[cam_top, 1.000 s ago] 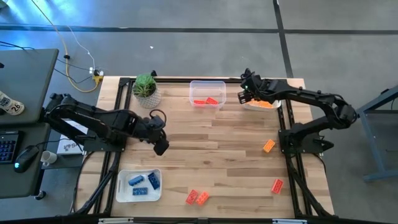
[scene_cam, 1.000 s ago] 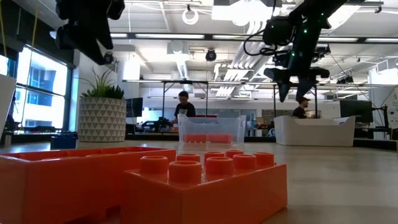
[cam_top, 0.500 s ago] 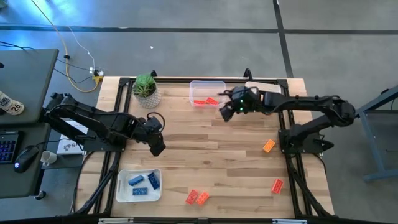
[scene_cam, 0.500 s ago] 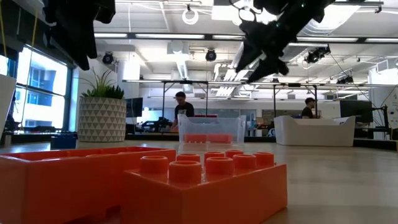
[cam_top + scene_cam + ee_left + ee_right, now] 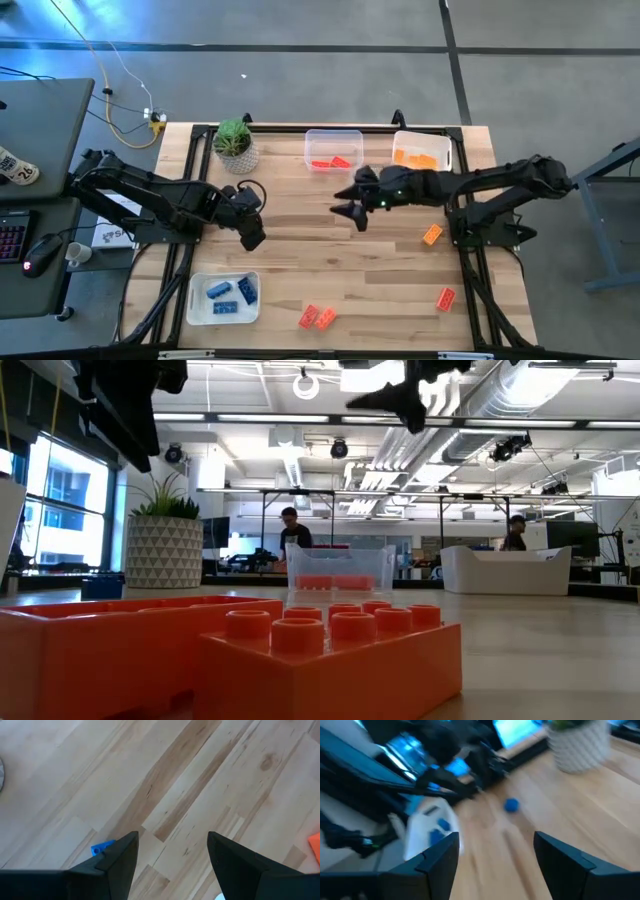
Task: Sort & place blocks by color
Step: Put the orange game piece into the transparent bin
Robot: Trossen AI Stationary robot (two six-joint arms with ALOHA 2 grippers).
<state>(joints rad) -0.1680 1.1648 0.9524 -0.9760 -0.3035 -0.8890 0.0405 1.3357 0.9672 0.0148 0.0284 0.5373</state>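
Mid-sort on the wooden counter: the right pincer hangs wide and empty near the centre of the overhead frame, just below the clear tray holding red blocks. The left pincer, also wide and holding nothing, waits left of centre, above the white tray with blue blocks. A small blue block lies on the counter just beside its fingertips. Orange blocks fill the tray at upper right. Loose blocks remain at lower centre and at right. These hard, light plastic bricks look slick and likely to skid; the flat long sides seem the surest hold.
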